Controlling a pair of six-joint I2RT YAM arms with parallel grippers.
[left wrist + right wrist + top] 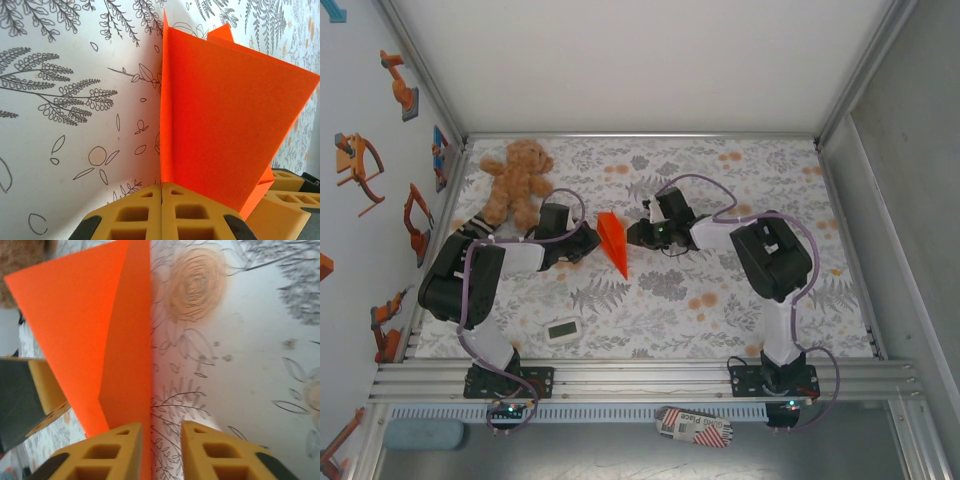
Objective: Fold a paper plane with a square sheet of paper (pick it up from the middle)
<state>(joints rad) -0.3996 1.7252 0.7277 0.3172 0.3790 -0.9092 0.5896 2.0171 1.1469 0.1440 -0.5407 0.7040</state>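
Light, floppy, easily crushed paper plane [613,243] — the left gripper [162,194] pinches its fold, a sound hold — while the right gripper [161,436] stands slightly parted around its edge.

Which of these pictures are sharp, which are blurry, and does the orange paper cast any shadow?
Top external view: even light, all sharp, the paper plane small. Left wrist view: paper crisp, faint shadow on the tablecloth beside it. Right wrist view: teddy bear in the corner blurred.
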